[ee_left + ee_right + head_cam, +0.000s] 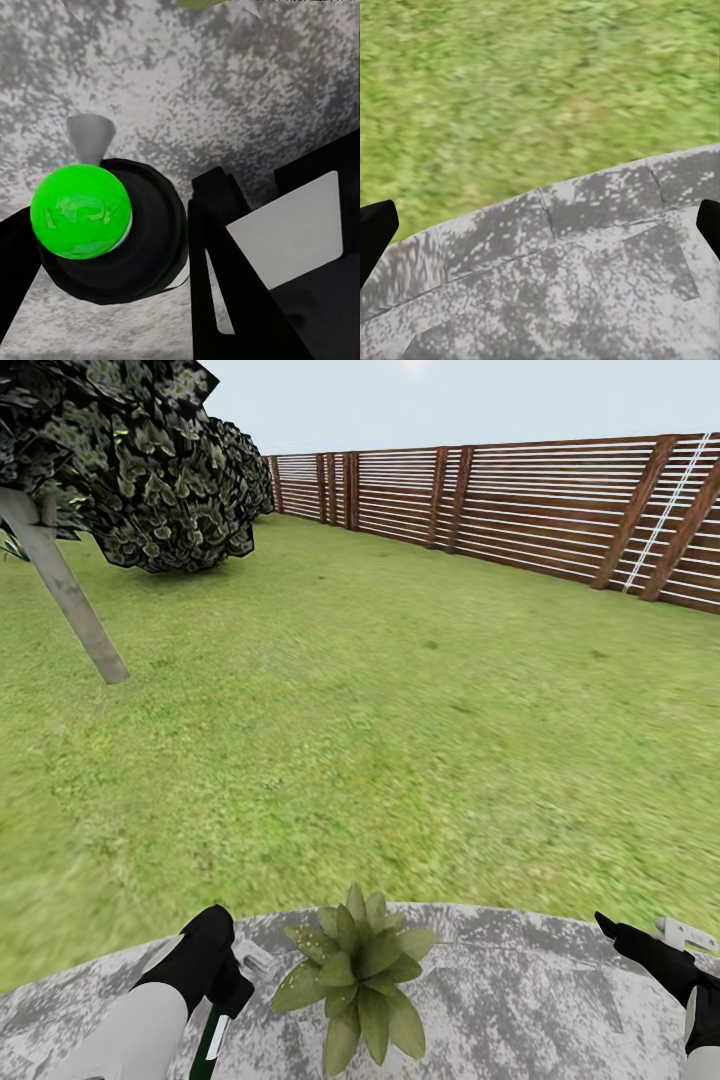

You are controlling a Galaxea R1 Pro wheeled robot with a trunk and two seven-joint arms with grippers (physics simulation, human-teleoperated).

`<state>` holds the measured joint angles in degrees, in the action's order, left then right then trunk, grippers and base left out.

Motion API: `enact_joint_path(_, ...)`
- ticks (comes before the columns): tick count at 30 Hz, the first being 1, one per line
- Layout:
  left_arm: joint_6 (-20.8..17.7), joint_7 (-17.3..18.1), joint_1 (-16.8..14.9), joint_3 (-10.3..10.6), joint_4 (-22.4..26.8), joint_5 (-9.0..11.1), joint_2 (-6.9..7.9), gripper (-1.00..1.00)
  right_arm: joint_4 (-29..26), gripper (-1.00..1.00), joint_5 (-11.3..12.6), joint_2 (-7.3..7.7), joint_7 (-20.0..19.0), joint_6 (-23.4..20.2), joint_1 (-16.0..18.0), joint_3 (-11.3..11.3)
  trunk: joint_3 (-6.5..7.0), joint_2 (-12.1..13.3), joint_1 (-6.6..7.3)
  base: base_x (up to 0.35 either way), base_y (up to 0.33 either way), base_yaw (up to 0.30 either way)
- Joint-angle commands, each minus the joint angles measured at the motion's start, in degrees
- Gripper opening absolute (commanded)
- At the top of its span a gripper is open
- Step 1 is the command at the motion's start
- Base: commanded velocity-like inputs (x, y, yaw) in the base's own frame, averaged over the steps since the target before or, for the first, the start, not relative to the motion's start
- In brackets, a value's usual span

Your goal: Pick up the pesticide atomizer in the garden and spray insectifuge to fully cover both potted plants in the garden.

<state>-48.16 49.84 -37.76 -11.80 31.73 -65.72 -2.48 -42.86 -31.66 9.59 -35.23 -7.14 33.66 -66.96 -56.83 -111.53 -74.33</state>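
Nearest to the head camera, at the bottom edge, the left arm reaches forward over the grey stone patio (520, 1000), and its pincer (228, 988) is closed around the spray bottle (211, 1043), whose dark-green body with a white stripe comes out below the black fingers. From the left wrist camera the bottle (82, 214) is seen from its end, as a bright green round shape inside a black ring with a small grey nozzle, and a black finger (225, 262) with a white pad stands just beside it over the speckled stone. One potted plant (357, 975), a low rosette of broad pointed leaves with some white speckles, sits on the patio just to the right of the left pincer, near but not touching it. On the far right the right pincer (650, 945) hangs over the patio edge; the right wrist camera shows its two dark fingertips (376, 232) wide apart with nothing between them, above stone and grass. Beyond the patio the lawn (380, 720) runs to a brown slatted fence (520, 505), with a dark leafy tree (140, 460) and its slanted grey trunk (65, 590) on the left.
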Motion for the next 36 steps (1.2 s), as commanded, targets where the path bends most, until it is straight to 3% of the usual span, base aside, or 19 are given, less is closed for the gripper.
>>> enact_joint_path(1, -0.18, 0.49, -0.03, -0.77, 0.06, -0.52, -0.08, -1.00, -0.09, 1.00, -0.29, -0.03, -0.45, -0.25, 0.09, -0.27, -0.05, -0.02, 0.01, 0.000, 0.000, 0.000)
enact_joint_path(8, -0.18, 0.79, -0.03, -6.49, 0.00, -0.27, -0.19, -1.00, -0.09, 1.00, -0.29, -0.01, -0.45, -0.25, 0.09, -0.27, -0.05, -0.02, 0.01, 0.000, 0.000, 0.000)
enact_joint_path(13, -0.25, 0.92, -0.03, -8.14, -0.97, 0.81, -0.16, -1.00, -0.09, 1.00, -0.28, -0.04, -0.45, -0.25, 0.09, -0.27, -0.05, -0.02, 0.01, 0.000, 0.000, 0.000)
enact_joint_path(20, -0.08, -0.85, -0.03, -7.55, -1.42, 0.39, -0.24, -1.00, -0.11, 1.00, -0.31, -0.02, -0.45, -0.25, 0.09, -0.27, -0.05, -0.02, 0.01, 0.000, 0.000, 0.000)
enact_joint_path(27, -0.09, -5.73, -0.03, -1.46, -2.10, 0.34, -0.24, -1.00, -0.11, 1.00, -0.32, -0.03, -0.45, -0.25, 0.09, -0.27, -0.05, -0.02, 0.01, 0.000, 0.000, 0.000)
enact_joint_path(29, -0.04, -7.04, -0.03, -0.82, -6.79, 0.33, -0.24, -1.00, -0.11, 1.00, -0.31, -0.02, -0.45, -0.25, 0.09, -0.27, -0.05, -0.02, 0.01, 0.000, 0.000, 0.000)
enact_joint_path(34, -0.01, -7.78, -0.03, -1.68, -10.04, 1.57, -0.03, -1.00, -0.11, 1.00, -0.28, -0.03, -0.45, -0.25, 0.09, -0.27, -0.05, -0.02, 0.01, 0.000, 0.000, 0.000)
enact_joint_path(36, 0.00, -7.77, -0.03, -3.78, -10.22, 4.61, 0.01, -1.00, -0.11, 1.00, -0.31, -0.02, -0.45, -0.25, 0.09, -0.27, -0.05, -0.02, 0.01, 0.000, 0.000, 0.000)
